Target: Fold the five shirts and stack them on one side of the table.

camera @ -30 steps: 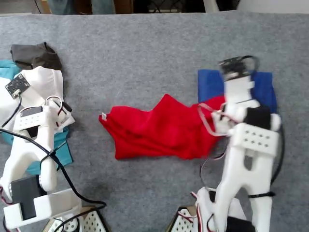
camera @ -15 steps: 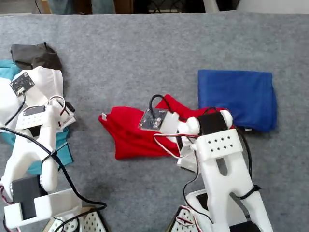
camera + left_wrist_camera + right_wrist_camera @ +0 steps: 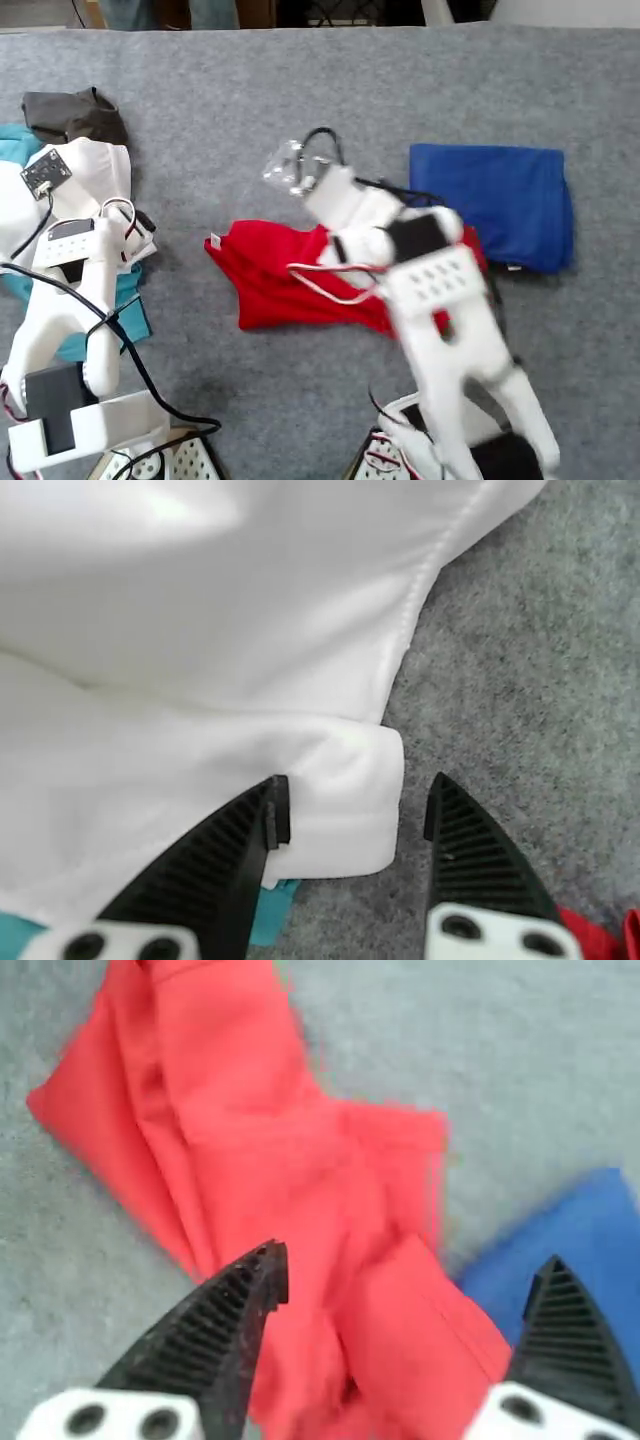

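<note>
grey felt-like cover over the whole table, and along the far edge a thin strip of room with some wooden furniture and dark gaps. at the far left there's a loose heap: a dark shirt bunched at the back, a white shirt in front of it, and a teal shirt poking out underneath. the left gripper sits low over the white shirt's folded corner, jaws parted, one on each side of the fold, not pinching anything as far as i can see. in the middle lies the red shirt, crumpled, with its long axis running side to side across the table and a small tag at its left tip. its right end is just beside the blue one. the right gripper hangs above the red shirt, spread wide with nothing in it. the blue shirt is at the right, folded into a neat flat rectangle.
</note>
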You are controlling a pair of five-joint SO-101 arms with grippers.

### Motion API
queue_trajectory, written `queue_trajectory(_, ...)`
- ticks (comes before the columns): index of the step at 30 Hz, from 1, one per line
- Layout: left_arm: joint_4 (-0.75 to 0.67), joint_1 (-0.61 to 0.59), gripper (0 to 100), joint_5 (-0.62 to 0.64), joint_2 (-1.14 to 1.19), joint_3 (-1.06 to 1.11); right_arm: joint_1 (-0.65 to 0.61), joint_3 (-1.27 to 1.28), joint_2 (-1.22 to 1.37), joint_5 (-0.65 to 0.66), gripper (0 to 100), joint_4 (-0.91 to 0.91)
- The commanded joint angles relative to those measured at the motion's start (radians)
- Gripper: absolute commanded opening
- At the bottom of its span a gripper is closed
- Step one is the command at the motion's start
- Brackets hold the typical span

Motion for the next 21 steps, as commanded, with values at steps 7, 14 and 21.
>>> queue_trajectory(7, -0.014, 0.007, 23, -0.005, -0.011, -0.018, -0.026, -0.206, 0.539, -0.092, 22.1, -0.167)
queue_trajectory(14, -0.014, 0.007, 23, -0.006, -0.011, -0.021, -0.005, -0.433, 0.7, -0.092, 2.7, 0.043)
queue_trajectory(21, -0.014, 0.007, 23, -0.006, -0.011, -0.021, 0.104, -0.633, 0.67, -0.098, 1.5, 0.212)
